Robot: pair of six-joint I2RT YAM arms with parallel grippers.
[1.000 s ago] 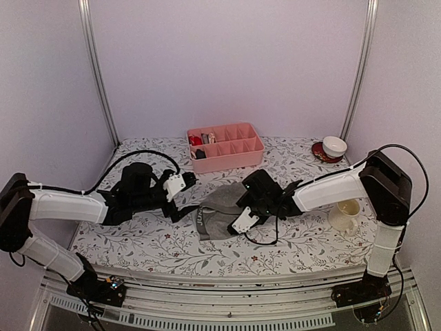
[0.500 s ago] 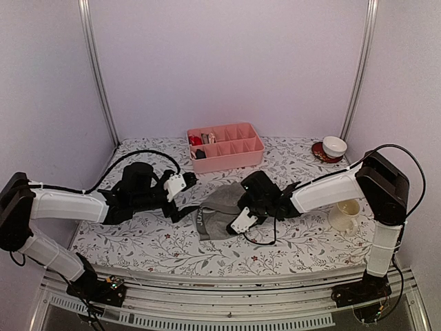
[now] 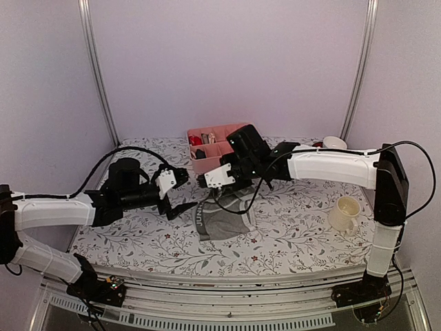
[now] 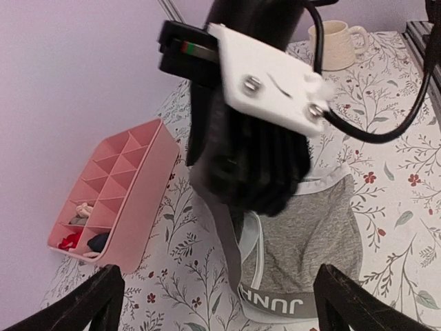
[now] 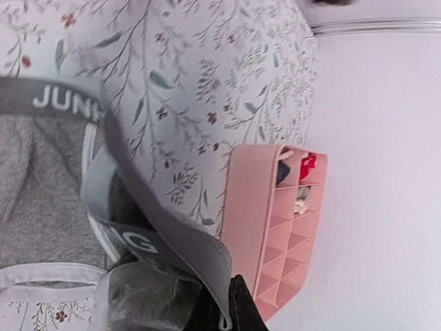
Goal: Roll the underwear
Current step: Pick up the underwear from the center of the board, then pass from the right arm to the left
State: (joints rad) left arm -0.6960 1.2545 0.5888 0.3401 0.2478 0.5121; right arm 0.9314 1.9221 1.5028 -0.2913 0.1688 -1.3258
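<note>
My right claw (image 3: 205,182) is raised above the table (image 3: 296,234) and closed tight. Between its fingertips it pinches the dark, white-lettered waistband of the grey boxer-briefs (image 3: 224,219). In the right wrist view the claw (image 5: 231,307) holds one stretch of that band up, so it curls away from the rest. The other stretch, with its white letters, lies flat on the flowered cloth. The body of the boxer-briefs (image 5: 27,172) rests on the table, so only the pinched part is lifted.

The boxer-briefs (image 4: 313,227), with their pale-trimmed leg openings, lie in a heap. The heap sits mid-table, just in front of the pink divided tray (image 3: 204,129) and between my two claws.

My left claw (image 3: 186,192) hovers well above the table at the heap's left side. Its fingers (image 4: 96,303) are spread as wide as they go and hold nothing. In its wrist view the right claw (image 4: 251,179) fills the middle, with grey cloth hanging from it.

The tray (image 4: 131,186) holds a few small red, white and dark items in its end compartments. A cream mug (image 3: 344,214) stands well to the right of the heap, and a white bowl (image 3: 334,143) sits at the far right corner.
</note>
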